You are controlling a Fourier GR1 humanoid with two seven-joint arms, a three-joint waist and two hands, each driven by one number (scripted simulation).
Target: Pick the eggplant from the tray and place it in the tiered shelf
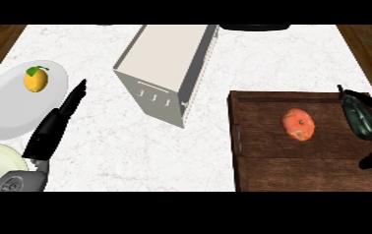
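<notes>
The eggplant (356,115), dark and glossy with a short stem, lies at the right edge of the brown wooden tray (276,171) and is partly cut off by the view. The tiered shelf (169,63), a white and grey box, stands tilted at the counter's centre back, left of the tray. At the left, my left hand (52,130) rests with straight fingers pointing up, far from the tray. Small black parts of my right hand (366,162) show at the right edge, above and below the eggplant, with fingers right at its upper side.
An orange-red tomato (298,124) lies in the tray's middle. A white plate (15,105) holding a lemon (36,79) sits at far left, beside my left hand. A pale round rim (10,158) shows at lower left. A dark object (254,27) sits at the back edge.
</notes>
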